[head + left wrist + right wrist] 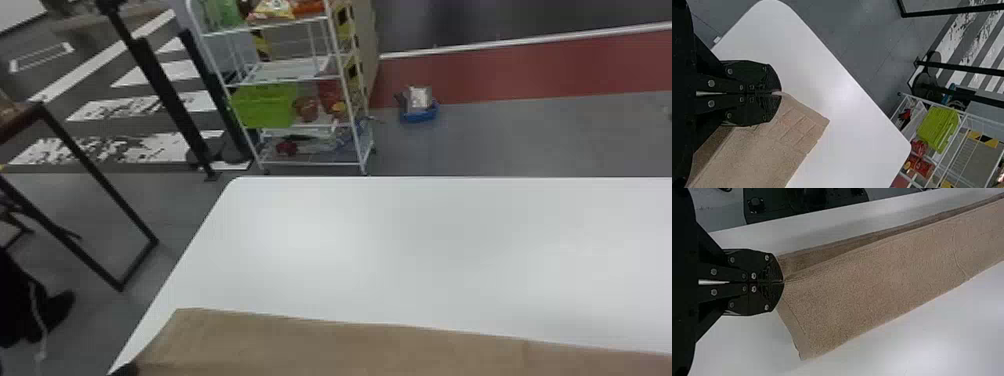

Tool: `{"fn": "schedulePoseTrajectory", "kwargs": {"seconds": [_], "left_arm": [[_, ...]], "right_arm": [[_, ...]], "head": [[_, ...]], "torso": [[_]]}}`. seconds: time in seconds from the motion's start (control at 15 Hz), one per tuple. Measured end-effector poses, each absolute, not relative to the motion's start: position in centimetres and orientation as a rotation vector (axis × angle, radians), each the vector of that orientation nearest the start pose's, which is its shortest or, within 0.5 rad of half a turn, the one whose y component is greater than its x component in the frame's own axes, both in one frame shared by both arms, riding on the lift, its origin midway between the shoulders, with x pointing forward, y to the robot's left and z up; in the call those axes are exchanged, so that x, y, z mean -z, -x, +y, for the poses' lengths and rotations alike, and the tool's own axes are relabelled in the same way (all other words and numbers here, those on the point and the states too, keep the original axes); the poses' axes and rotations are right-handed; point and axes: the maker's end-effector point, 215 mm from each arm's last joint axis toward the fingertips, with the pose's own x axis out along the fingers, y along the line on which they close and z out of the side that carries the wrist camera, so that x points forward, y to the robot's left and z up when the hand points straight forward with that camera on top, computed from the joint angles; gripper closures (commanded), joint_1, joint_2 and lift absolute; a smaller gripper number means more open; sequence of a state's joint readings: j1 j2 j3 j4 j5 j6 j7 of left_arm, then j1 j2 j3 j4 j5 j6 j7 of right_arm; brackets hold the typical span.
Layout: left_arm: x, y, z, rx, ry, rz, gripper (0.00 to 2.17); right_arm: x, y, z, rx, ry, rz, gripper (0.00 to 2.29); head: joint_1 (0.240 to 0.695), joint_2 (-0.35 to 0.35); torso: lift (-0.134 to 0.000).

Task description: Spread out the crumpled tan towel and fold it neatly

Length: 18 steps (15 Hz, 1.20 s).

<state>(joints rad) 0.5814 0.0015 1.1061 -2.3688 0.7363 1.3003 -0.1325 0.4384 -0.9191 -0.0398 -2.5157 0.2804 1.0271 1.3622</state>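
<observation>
The tan towel (350, 345) lies as a long band along the near side of the white table, its far edge fairly straight. At the band's left end, the black tip of my left gripper (125, 370) shows at the bottom edge. In the left wrist view this gripper (778, 93) is shut on the towel (766, 145) close to a corner with a woven border. My right gripper (783, 282) is shut on the towel (875, 290) at its other end, where small creases run from the fingertips. A darker layer shows along one long side there.
The white table (400, 250) extends beyond the towel. Past its far edge stand a white wire rack (295, 77) with a green basket (265, 106) and, on the floor, a blue container (419, 114). A dark-framed table (100, 175) stands at the left.
</observation>
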Motion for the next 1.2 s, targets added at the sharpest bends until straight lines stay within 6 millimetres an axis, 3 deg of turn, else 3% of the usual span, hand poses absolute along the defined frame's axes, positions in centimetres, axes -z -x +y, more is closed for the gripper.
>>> {"fn": "schedulePoseTrajectory", "kwargs": {"seconds": [1.2], "left_arm": [[41.2, -20.3, 52.6, -0.453, 0.486, 0.740, 1.42]], "right_arm": [[39.9, -24.9, -25.5, -1.188, 0.702, 1.092, 1.19]], "head": [[0.695, 0.350]], "torso": [[-0.122]]}}
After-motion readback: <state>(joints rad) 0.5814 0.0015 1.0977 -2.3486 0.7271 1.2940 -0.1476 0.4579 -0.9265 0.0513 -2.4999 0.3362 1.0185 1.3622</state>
